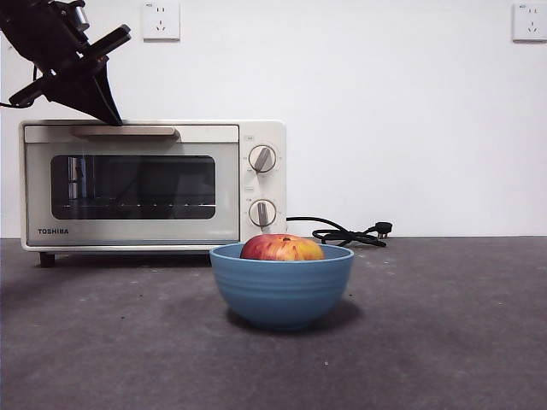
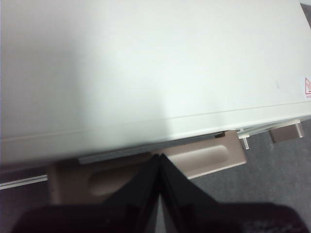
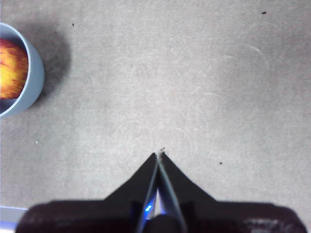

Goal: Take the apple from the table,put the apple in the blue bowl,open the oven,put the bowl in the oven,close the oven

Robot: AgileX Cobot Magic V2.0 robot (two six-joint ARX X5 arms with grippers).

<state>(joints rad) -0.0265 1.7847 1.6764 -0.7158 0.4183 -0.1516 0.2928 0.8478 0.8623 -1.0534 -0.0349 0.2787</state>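
Front view reading bright and even for me, sharp throughout. Bowl (image 1: 282,295) casting soft shadow on table (image 1: 444,342); oven (image 1: 152,185) glass dark, showing faint reflections. Left wrist view looking soft: oven top (image 2: 155,68) washing out to pale, dimming toward one side, handle (image 2: 146,167) blurry. Right wrist view staying fairly crisp on table (image 3: 194,87); bowl (image 3: 35,77) throwing dark shadow beside itself, black jaws near lens blurring.

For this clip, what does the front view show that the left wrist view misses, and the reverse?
Only the front view shows the apple in the blue bowl, the oven's dark door, its knobs, and the power cord. Only the left wrist view shows the oven's top and the table under the handle. Both show the oven, its handle and the left gripper, shut, above it.
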